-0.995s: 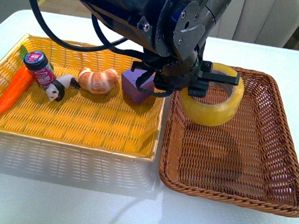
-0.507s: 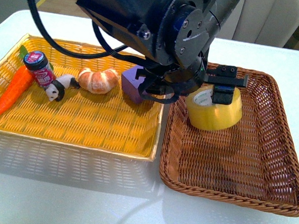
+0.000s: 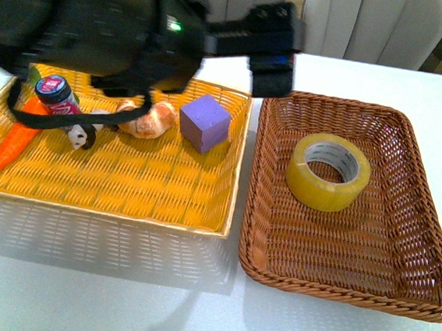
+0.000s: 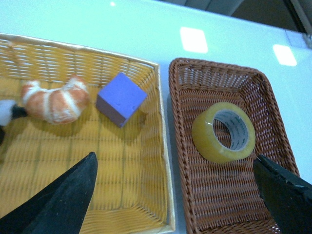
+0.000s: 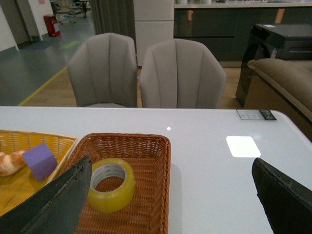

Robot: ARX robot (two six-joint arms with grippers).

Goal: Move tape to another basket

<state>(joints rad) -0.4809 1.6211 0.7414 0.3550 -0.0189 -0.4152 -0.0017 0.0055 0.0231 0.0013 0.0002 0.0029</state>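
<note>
The tape, a yellowish roll with a white core, lies flat in the far half of the dark brown woven basket. Nothing touches it. My left gripper hangs open and empty above the far edge where the two baskets meet, up and to the left of the roll. In the left wrist view the tape lies in the basket between the spread fingers of the left gripper. My right gripper is open and empty, off to the side, looking across at the tape in the basket.
The yellow woven tray sits left of the brown basket and holds a purple cube, a croissant, a panda toy, a small bottle and a carrot. Grey chairs stand beyond the white table.
The left gripper has opened and let go of the tape, which now rests flat in the brown basket. The arm has lifted and drawn back to the left.
</note>
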